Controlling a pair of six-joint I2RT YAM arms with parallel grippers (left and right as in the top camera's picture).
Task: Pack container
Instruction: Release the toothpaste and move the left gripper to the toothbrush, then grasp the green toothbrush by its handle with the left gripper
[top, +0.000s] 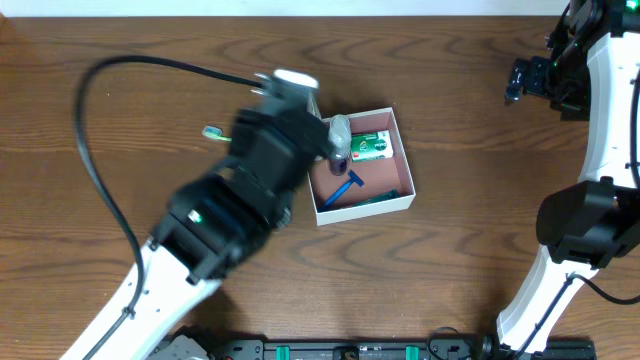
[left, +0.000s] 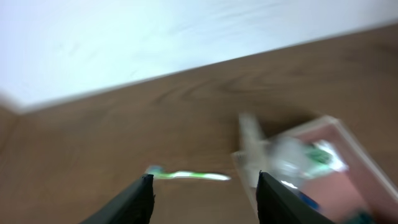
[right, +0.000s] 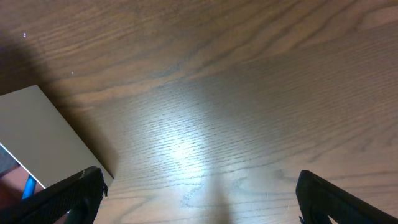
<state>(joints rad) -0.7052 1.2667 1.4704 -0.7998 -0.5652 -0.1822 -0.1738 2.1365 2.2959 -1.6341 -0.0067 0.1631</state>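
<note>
Your left arm (top: 215, 225), at lower left, shows a white link, black housings and a black cable (top: 80, 120). Your left gripper (left: 205, 186) has black fingers (left: 134, 202); your right arm (top: 605, 110), at the right edge, is white with black joints.

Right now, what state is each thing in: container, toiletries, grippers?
container: open, partly packed
green-and-white carton: inside container
blue razor: inside container, lying flat
toothbrush: on table, outside container
left gripper: partly open, empty
right gripper: open, empty
</note>
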